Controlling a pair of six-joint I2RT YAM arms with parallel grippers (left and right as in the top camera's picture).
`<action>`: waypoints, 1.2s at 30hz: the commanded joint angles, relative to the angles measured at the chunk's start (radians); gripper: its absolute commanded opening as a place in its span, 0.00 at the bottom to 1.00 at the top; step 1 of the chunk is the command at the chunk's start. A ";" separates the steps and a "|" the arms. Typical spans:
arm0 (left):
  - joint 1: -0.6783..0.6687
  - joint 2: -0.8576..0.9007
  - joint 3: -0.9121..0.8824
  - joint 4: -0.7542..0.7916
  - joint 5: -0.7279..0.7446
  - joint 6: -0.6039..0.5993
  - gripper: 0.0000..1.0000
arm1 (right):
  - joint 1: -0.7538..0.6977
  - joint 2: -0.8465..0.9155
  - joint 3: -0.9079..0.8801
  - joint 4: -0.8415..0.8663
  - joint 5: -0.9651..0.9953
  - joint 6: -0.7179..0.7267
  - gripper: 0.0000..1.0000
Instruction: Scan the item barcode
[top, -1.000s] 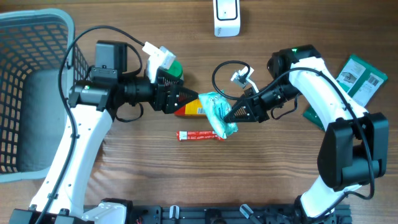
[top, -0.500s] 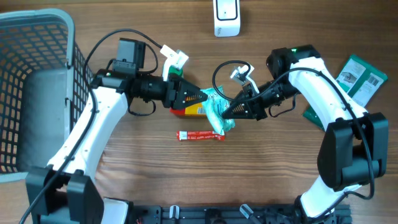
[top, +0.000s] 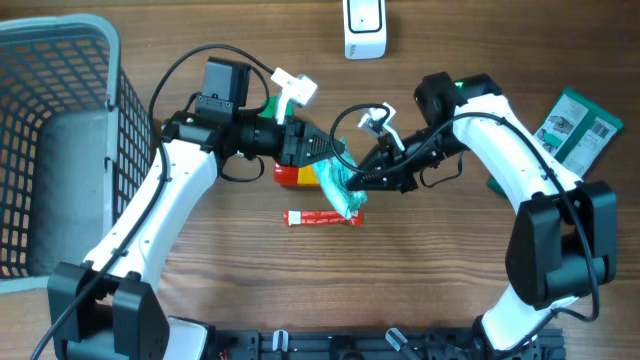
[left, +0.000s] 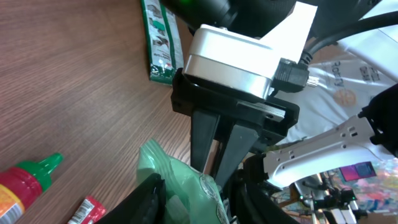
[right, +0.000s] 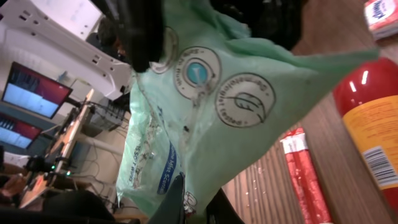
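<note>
We see the pouch (top: 342, 197) hanging over the right end of the bottle (top: 292, 176). Our right gripper (top: 355, 180) is clamped tight on it. Our left gripper (top: 337, 159) straddles its top edge, jaws half-spread; we cannot tell whether they pinch it.

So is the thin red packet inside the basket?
No, the red packet lies on the wooden table, outside the basket.
</note>
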 joint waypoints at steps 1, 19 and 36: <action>0.007 0.011 -0.002 -0.016 0.005 -0.016 0.43 | -0.001 0.007 0.003 0.072 -0.031 0.113 0.04; 0.031 0.011 -0.002 -0.068 -0.074 -0.016 0.58 | -0.039 0.007 0.111 0.154 -0.013 0.249 0.04; 0.069 0.018 -0.002 -0.074 -0.074 -0.020 0.26 | -0.052 -0.018 0.112 0.179 -0.066 0.249 0.04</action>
